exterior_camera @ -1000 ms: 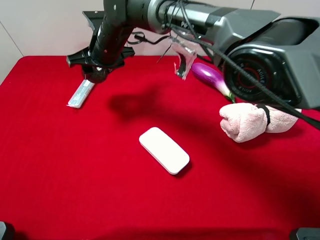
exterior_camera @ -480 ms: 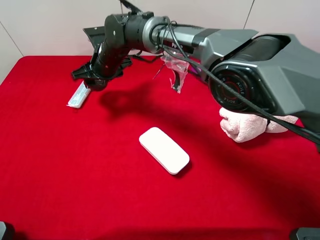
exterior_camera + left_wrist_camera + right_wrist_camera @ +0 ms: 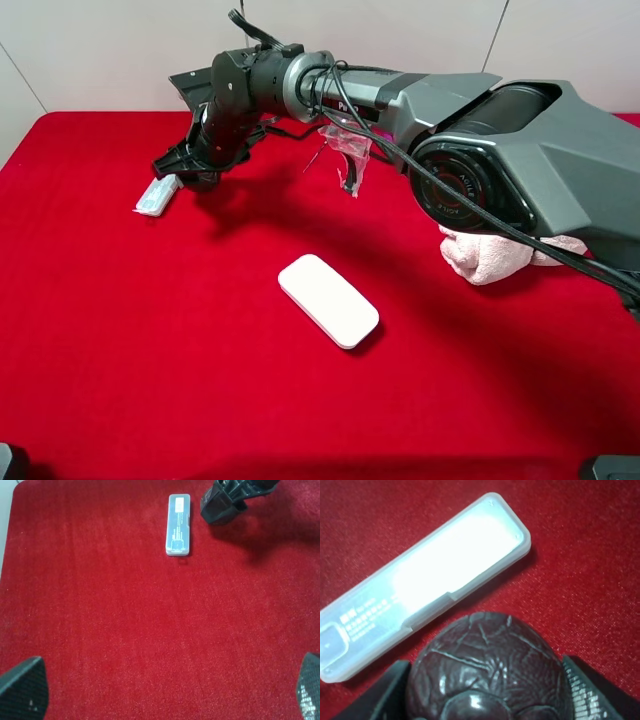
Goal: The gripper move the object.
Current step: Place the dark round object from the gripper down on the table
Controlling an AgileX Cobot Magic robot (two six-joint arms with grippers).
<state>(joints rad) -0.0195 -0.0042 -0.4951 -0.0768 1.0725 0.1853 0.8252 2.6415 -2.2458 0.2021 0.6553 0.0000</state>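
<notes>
Right wrist | right pincer [image 3: 487, 700] clamped on ball [image 3: 487, 665], held above surface [image 3: 585, 545] beside clear case [image 3: 430, 575], I judge for transport | left pincer [image 3: 165, 690] wide, empty

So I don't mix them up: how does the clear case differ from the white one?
The clear case is slim, see-through and printed; the white case is wider, opaque, plain. The clear case lies by the right end effector; the white case lies well apart from it. Both lie flat.
</notes>
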